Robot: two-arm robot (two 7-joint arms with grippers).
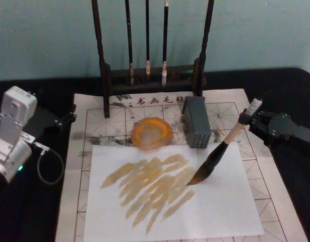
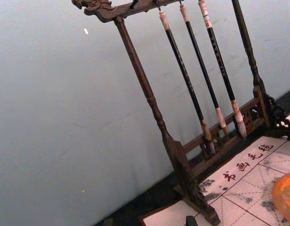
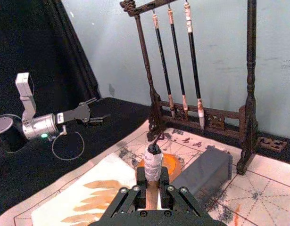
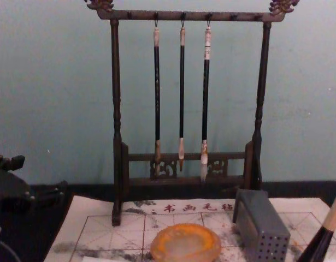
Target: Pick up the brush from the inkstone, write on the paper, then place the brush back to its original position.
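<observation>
A: Left of the inkstone (image 1: 152,132)?
B: Left gripper (image 1: 70,116), fingers spread, over black cloth (image 1: 23,217); a brush rack (image 1: 101,65) stands behind, against the teal wall (image 1: 44,35).
A: Right?
B: The brush (image 1: 220,151), tip on the paper (image 1: 220,212), pinched by the right gripper (image 1: 244,120).

**Two arms, one pale and one black**

On my head feed, the left arm (image 1: 11,146) at nine o'clock wears a boxy white-grey housing above a silver cylindrical wrist. A small green light (image 1: 19,168) glows low on it. A thin light-grey cable (image 1: 46,169) loops out beside it. The left gripper (image 1: 70,114) is matte black. At three o'clock, the right gripper (image 1: 244,120) is black and angular. Its wrist feed shows me small round screws (image 3: 142,213) on the front plate.
</observation>
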